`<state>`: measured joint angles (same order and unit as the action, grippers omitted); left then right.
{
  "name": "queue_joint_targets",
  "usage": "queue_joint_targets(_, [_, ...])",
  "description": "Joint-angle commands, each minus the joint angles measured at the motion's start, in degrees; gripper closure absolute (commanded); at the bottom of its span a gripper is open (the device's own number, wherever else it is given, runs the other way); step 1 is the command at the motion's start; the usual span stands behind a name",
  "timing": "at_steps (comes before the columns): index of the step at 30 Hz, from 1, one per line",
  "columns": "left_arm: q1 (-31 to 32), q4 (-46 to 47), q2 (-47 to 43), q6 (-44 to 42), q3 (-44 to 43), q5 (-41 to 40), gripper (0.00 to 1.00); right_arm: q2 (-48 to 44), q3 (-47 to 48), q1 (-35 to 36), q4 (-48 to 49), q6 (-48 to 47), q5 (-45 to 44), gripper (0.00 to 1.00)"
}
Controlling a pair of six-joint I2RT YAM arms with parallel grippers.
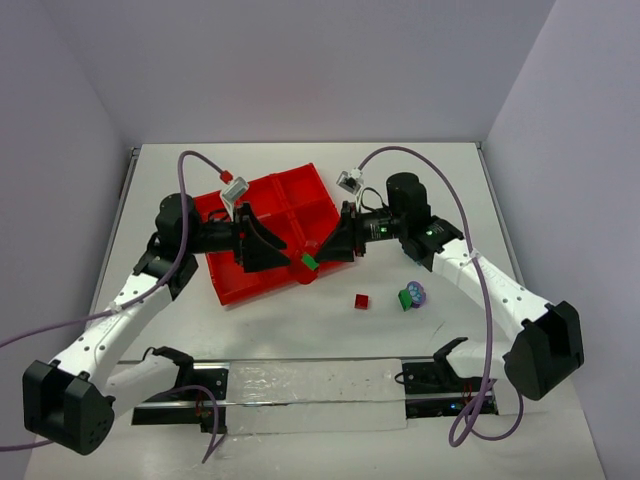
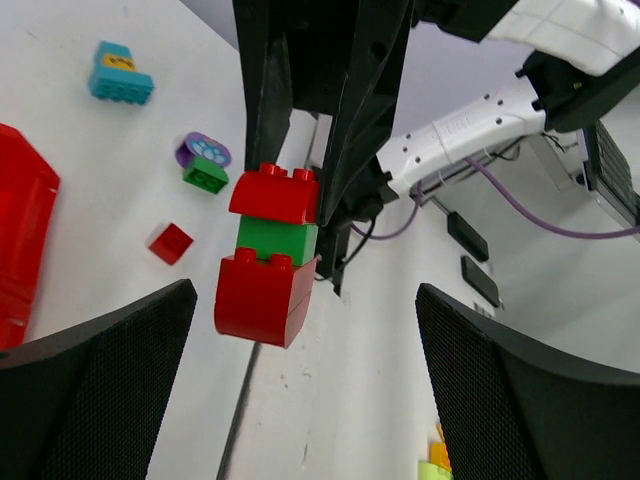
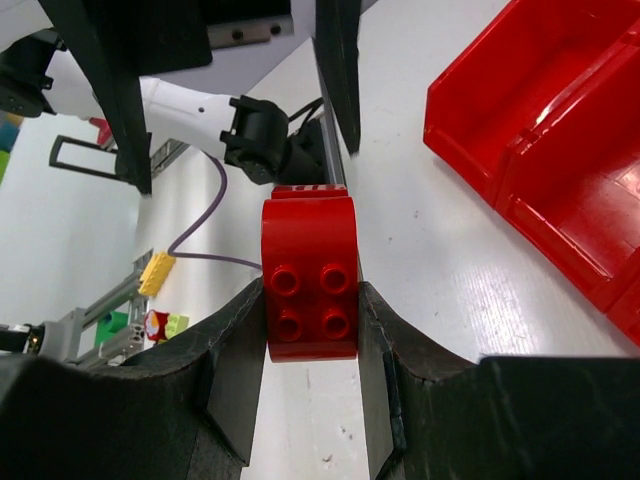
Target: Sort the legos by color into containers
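Note:
My right gripper (image 1: 322,255) (image 3: 310,312) is shut on a small stack of legos (image 2: 268,255): a red arch brick (image 3: 309,262), a green brick (image 1: 309,262) and a red brick on top. It holds the stack above the table, just off the front corner of the glossy red tray (image 1: 262,282) (image 3: 520,130). My left gripper (image 1: 290,258) (image 2: 305,290) faces it with its jaws wide open on either side of the stack, not touching it. A loose red brick (image 1: 361,301) (image 2: 171,243) lies on the table. So do a green brick (image 1: 404,299) (image 2: 204,177) and a purple round piece (image 1: 417,293) (image 2: 204,151).
A light blue brick (image 2: 122,78) lies farther out on the table. A metal rail with a clear sheet (image 1: 310,395) runs along the near edge. Yellow and green bricks (image 3: 157,272) lie beyond the table edge. Purple cables loop over both arms.

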<state>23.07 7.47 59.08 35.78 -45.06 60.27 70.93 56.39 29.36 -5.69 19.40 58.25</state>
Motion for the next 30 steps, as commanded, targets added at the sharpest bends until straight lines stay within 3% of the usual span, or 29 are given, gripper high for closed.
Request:
queue_joint_targets(1, [3.1,2.7,2.9,-0.8,-2.1,1.9,0.01,0.3,3.8,-0.2,4.7,1.3,3.1,1.0])
queue_joint_targets(6, [5.0,-0.1,5.9,-3.4,-3.6,0.2,0.01,0.5,4.1,-0.2,5.0,1.3,3.3,1.0])
queue_joint_targets(12, [5.7,5.1,6.0,-0.4,-2.3,0.7,0.01,0.7,4.5,-0.2,4.4,0.8,3.6,1.0])
queue_joint_targets(19, [7.1,8.0,7.5,1.7,-2.3,0.3,0.17,1.2,4.6,0.2,5.0,1.4,3.9,1.0])
queue_joint_targets(25, [8.0,9.0,8.2,2.3,-2.6,-0.6,0.41,1.2,5.0,0.4,3.8,0.6,3.7,1.0])
queue_joint_targets(29, [8.0,9.4,8.2,2.7,-2.7,-0.8,0.45,1.2,5.0,0.7,3.2,-0.1,3.5,1.0])
queue_joint_targets(30, [8.0,9.7,8.3,3.0,-2.7,-0.9,0.5,1.2,5.1,0.8,2.9,-0.4,3.5,1.0])
